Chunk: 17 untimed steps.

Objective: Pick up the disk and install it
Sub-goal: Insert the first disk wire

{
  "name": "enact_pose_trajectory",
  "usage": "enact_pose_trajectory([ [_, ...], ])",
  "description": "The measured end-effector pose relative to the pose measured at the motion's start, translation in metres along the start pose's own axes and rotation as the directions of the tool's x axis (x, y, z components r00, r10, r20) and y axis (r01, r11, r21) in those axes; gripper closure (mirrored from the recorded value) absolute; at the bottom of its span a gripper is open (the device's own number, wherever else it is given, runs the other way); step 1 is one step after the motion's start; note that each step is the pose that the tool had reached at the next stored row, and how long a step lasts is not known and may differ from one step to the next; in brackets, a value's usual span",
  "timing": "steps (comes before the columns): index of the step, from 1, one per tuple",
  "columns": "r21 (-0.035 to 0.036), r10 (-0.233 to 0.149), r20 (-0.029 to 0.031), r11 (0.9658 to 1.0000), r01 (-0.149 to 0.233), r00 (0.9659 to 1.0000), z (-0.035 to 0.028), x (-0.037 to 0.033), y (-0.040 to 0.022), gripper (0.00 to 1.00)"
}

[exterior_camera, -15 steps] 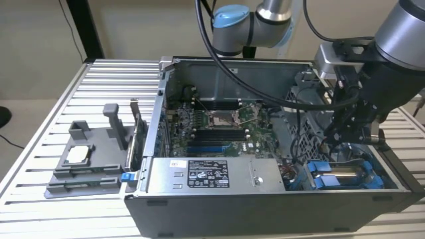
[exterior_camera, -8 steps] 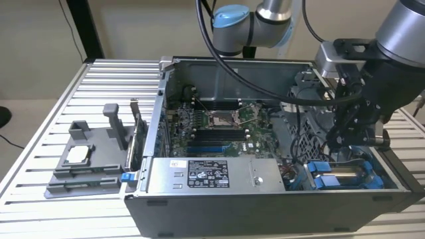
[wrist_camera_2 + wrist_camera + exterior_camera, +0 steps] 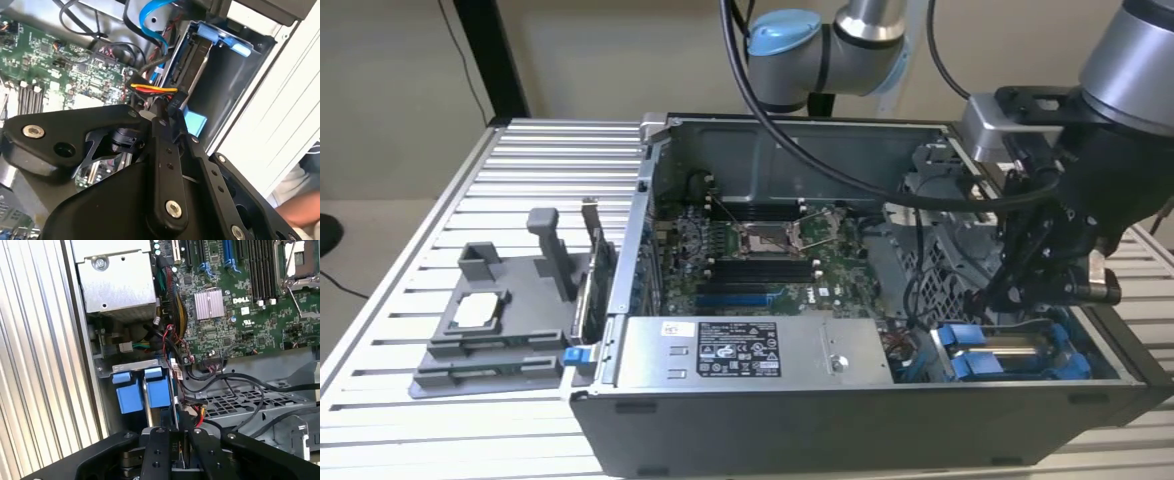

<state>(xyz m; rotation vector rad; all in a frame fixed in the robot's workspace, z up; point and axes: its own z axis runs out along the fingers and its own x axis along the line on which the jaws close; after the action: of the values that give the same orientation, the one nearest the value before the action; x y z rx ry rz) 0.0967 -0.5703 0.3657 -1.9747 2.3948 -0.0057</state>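
Open computer case [image 3: 854, 430] nearest on slatted counter [image 3: 400, 420], grey fixture [image 3: 494, 340] at the exterior view's left, labelled power supply [image 3: 734, 350] inside, motherboard [image 3: 761, 260] behind, blue-framed disk [image 3: 1014, 350] in right-hand drive bay, gripper [image 3: 1034, 295] close above, jaws closed

Arm [image 3: 1134, 50]: silver-grey tubes, pale blue joint cap [image 3: 785, 32]. Black cables [image 3: 742, 80] loop off it. End effector [image 3: 177, 435]: matt black, flat bar links, rounded housing, silver socket screws [image 3: 173, 208] at pivots. Silver block [image 3: 987, 125] at wrist.
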Motion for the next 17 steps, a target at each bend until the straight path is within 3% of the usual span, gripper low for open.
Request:
enact_pose_trajectory([
  [5,0.0004,-0.001,-0.0020,1.0000,0.001,1.0000,0.0090,-0.0005,-0.0037,1.00],
  [17,0.0069,-0.027,-0.0421,0.9996,0.028,0.9987,0.0228,-0.0036,-0.0153,1.00],
])
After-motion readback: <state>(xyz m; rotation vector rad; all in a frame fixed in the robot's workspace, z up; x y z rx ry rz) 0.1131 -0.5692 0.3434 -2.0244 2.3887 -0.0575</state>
